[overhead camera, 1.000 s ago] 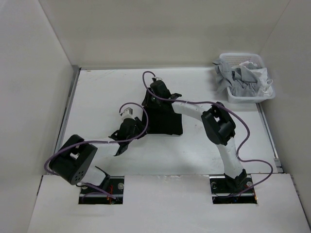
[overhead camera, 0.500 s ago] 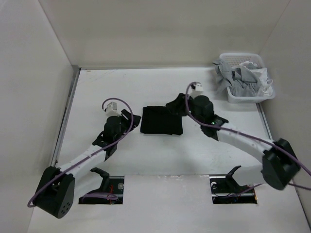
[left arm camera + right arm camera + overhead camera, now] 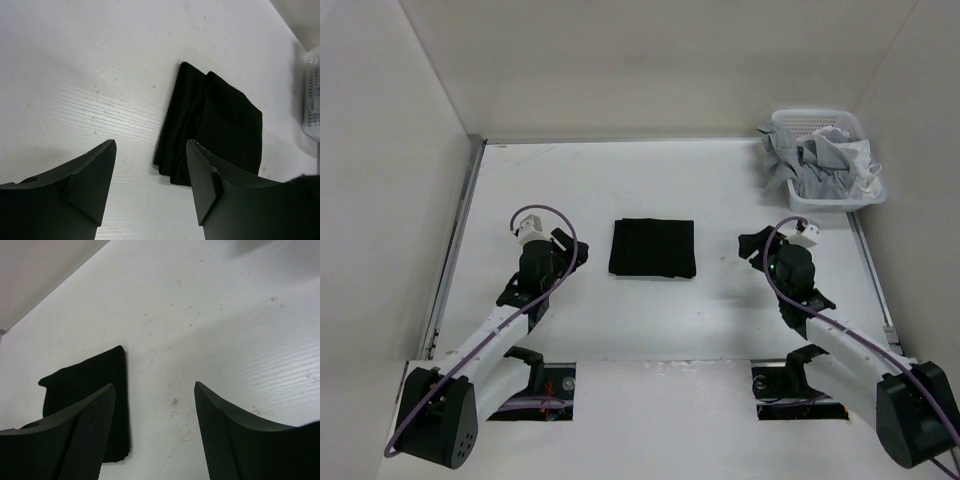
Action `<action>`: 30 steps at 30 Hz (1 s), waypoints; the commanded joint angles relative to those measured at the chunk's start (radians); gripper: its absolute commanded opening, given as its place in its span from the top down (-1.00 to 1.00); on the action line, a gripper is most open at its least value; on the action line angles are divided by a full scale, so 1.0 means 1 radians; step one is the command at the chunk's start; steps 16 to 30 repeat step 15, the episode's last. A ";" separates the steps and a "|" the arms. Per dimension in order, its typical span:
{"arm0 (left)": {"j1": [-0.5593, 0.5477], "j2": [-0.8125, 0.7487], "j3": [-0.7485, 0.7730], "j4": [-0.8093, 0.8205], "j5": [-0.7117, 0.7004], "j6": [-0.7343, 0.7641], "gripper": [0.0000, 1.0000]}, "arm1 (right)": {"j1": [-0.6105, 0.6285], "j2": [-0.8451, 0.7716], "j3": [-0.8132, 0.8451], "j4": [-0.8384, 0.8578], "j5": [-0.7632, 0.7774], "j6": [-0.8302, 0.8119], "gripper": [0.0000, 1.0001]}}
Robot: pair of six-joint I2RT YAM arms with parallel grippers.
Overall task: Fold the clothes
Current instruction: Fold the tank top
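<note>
My left gripper (image 3: 566, 254) sits lower left of centre in the top view and my right gripper (image 3: 752, 246) lower right of centre; both stand spread wide and hold nothing, with bare table (image 3: 650, 180) showing between the fingers in each wrist view. The black T-shirt (image 3: 653, 248) lies between them at mid-frame, apart from both, folded into a neat rectangle. Only the left wrist view shows the stacked fold edges along the shirt's (image 3: 220, 130) near side, just beyond my left gripper (image 3: 150, 145). The right wrist view has the shirt (image 3: 90, 377) at lower left, partly hidden behind a finger of my right gripper (image 3: 154, 387). A second ago both my arms were bunched over the shirt; they have since drawn back to either side and the jaws have widened. The shirt's long axis runs left to right in the top view. Farthest off, at upper right, the white basket (image 3: 830, 204) holds grey and white garments (image 3: 825, 158).
</note>
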 commanded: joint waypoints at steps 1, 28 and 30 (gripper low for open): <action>-0.001 0.016 0.025 0.026 -0.005 0.037 -0.13 | -0.017 0.011 -0.009 0.121 0.005 0.042 -0.38; -0.053 0.101 0.056 0.046 -0.057 0.060 -0.14 | -0.013 0.061 0.012 0.121 -0.053 0.049 -0.40; -0.053 0.101 0.056 0.046 -0.057 0.060 -0.14 | -0.013 0.061 0.012 0.121 -0.053 0.049 -0.40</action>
